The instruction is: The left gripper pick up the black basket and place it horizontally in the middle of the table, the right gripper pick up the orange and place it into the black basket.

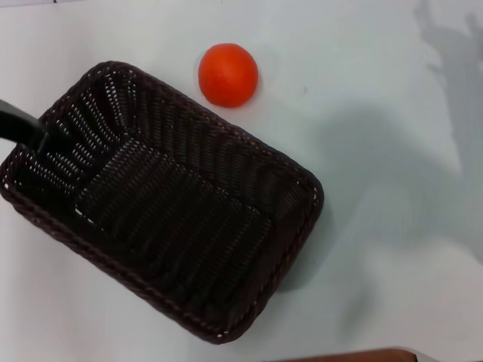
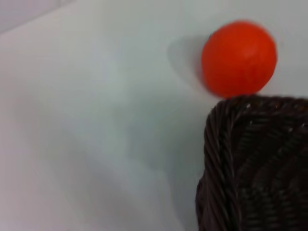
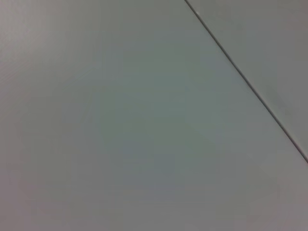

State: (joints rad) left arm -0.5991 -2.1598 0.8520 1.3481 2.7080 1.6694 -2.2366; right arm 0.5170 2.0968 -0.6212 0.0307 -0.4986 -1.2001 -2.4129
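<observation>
The black basket [image 1: 173,211] lies slantwise on the white table [image 1: 392,249], its long side running from the near right to the far left, and it is empty. The orange [image 1: 228,74] rests on the table just beyond the basket's far rim, apart from it. The left gripper [image 1: 32,130] comes in from the left edge as a black arm end, with its tip over the basket's left end, just inside the rim. The left wrist view shows a basket corner [image 2: 255,159] with the orange [image 2: 239,57] close behind it. The right gripper is out of view.
An arm's shadow falls on the table at the far right [image 1: 453,60]. A brown edge [image 1: 355,354] shows at the bottom of the head view. The right wrist view shows only bare table [image 3: 120,120] crossed by a thin seam [image 3: 250,86].
</observation>
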